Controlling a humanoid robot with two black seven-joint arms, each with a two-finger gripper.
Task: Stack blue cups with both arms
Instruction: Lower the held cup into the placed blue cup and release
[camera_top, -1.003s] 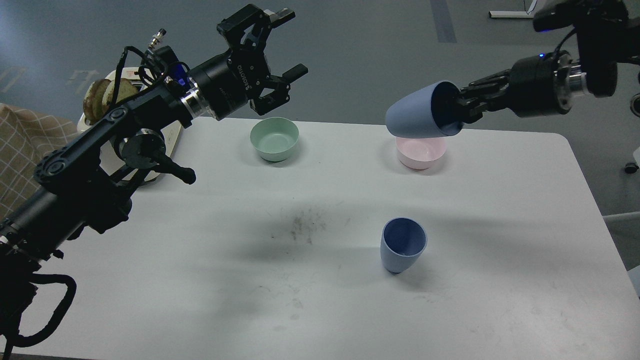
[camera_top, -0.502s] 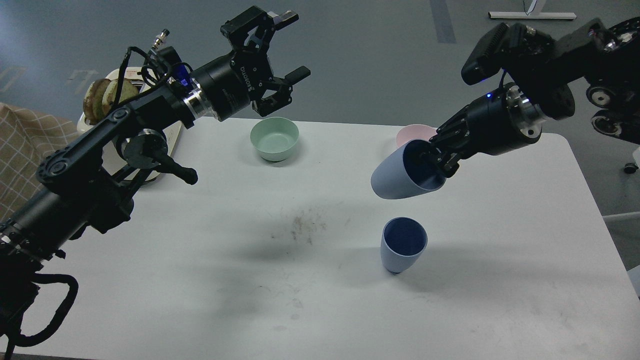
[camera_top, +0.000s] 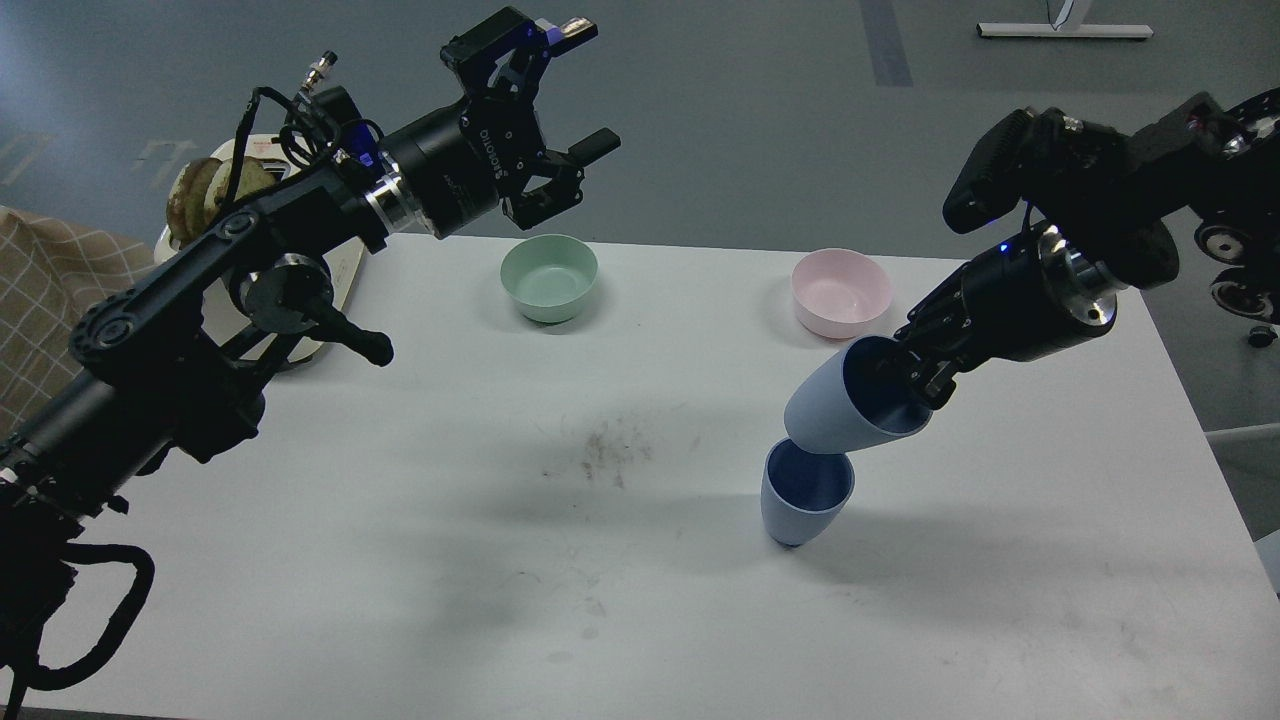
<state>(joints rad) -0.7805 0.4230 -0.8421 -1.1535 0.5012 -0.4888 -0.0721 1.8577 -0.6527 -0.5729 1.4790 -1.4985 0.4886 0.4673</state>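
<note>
Holding the tilted cup (camera_top: 845, 410) by its rim in our right claw (camera_top: 925, 385), base just over the upright cup (camera_top: 805, 495) on the surface (camera_top: 400, 560); left claw (camera_top: 575, 120) gaped empty, far off.

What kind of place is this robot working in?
Probably a robotics lab or test room: a plain white table on a bare grey floor, set with plastic cups and bowls and a white rack of bread-like items, and a wheeled base at the right edge.
</note>
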